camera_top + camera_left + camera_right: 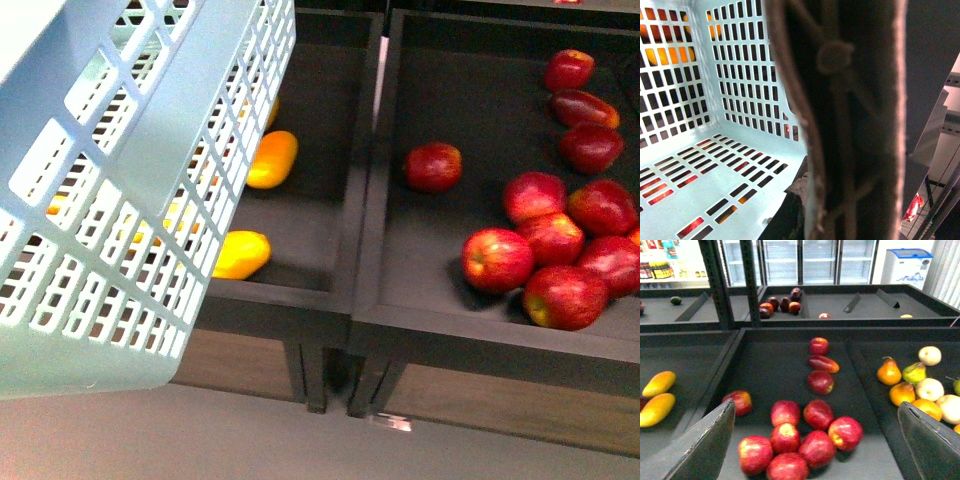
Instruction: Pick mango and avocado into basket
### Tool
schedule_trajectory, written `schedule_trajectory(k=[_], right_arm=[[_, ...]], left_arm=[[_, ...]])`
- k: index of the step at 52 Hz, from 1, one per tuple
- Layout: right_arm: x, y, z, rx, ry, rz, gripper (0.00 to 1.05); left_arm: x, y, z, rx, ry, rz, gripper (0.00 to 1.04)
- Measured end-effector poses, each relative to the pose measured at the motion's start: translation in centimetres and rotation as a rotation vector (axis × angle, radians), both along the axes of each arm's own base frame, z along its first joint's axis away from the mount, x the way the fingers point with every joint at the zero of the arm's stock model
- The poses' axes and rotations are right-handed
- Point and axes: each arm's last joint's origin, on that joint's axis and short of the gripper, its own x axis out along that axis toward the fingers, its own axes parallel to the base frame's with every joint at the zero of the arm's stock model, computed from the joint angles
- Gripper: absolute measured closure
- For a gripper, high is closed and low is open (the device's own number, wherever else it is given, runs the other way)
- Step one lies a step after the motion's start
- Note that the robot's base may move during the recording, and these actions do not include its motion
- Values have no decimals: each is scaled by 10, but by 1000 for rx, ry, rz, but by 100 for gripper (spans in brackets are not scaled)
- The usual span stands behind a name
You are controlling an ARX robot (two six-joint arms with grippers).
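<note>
The light blue-green basket [120, 200] hangs tilted at the left of the front view and hides part of the left bin. My left gripper [810, 215] is shut on the basket's brown handle [840, 100], with the slotted basket floor [700, 185] beneath it holding nothing. Two yellow-orange mangoes [270, 160] [243, 254] lie in the left bin beside the basket wall, and they also show as mangoes [659, 383] [656, 409] in the right wrist view. A small dark green fruit, perhaps the avocado [675, 300], lies in a far rear bin. My right gripper [815, 450] is open above the red apples, holding nothing.
Several red apples [540, 240] [790, 435] fill the black middle bin. Pears and yellow fruit [920, 385] lie in the bin to its right. A raised black divider [365, 180] separates the mango bin from the apple bin. Dark fruit [780, 304] sits in a rear bin.
</note>
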Motion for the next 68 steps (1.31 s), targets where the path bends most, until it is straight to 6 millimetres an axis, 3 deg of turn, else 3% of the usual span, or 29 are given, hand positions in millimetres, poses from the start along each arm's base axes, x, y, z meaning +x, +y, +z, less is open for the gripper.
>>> schedule_trajectory(k=[68], right_arm=[[0, 0, 0, 0, 0, 0, 9]], left_arm=[[0, 0, 0, -1, -1, -3, 100]])
